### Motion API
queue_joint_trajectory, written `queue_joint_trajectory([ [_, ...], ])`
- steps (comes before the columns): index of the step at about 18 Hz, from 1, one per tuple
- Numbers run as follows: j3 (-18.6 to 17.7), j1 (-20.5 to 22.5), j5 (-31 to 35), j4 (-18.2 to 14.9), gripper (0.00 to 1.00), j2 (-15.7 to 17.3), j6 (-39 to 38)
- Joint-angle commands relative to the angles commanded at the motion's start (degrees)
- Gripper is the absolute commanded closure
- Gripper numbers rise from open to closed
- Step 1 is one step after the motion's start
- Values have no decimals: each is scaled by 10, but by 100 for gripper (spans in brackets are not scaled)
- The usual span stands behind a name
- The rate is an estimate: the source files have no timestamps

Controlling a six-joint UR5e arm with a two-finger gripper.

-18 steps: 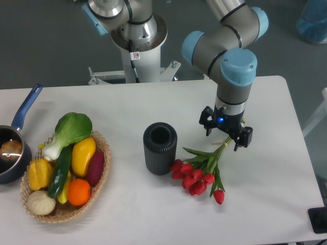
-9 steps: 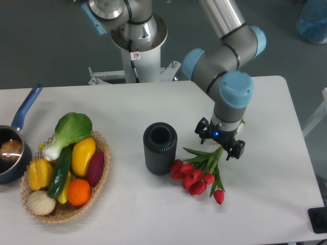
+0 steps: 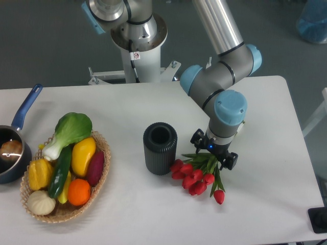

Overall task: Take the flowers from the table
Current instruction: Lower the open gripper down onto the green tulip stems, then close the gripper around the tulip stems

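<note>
At the far left edge of the white surface [image 3: 133, 109] sits a dark blue saucepan [image 3: 10, 153] with a blue handle pointing up and away; inside it lies something pale brown, too small to name. Just to its right is a woven basket [image 3: 102, 168] heaped with toy produce: a green bok choy [image 3: 70, 130] on top, a yellow pepper [image 3: 83, 154], a dark cucumber [image 3: 60, 172], a purple sweet potato [image 3: 95, 167], an orange [image 3: 78, 192], a yellow pumpkin-like piece [image 3: 39, 173] and a whitish garlic bulb [image 3: 41, 202].

Near the middle stands an upright dark ribbed vase [image 3: 160, 148], open at the top; its inside is dark and nothing shows in it.

Just right of the vase lie the flowers [image 3: 196, 179], flat on the surface, red buds fanned toward the vase and the front edge, one bud apart at the lower right, stems running up and right. The gripper [image 3: 213, 153] is down over the stem end, its fingers on either side of the green leaves and stems. It is not clamped on them, only straddling them.

Behind, the arm's white base column [image 3: 138, 56] carries a small label, unreadable here.
</note>
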Motion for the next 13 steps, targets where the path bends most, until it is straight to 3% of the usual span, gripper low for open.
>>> queue_joint_trajectory([
  [3,0,-3,0,8,1,-4,0],
  [6,0,-4,0,9,37,-2,0],
  [9,-3,-4,1,9,64,3,-1],
  [11,-3,-2,1,8,72,6,-6],
  [13,-3,-2,1,7,73,10,-22],
])
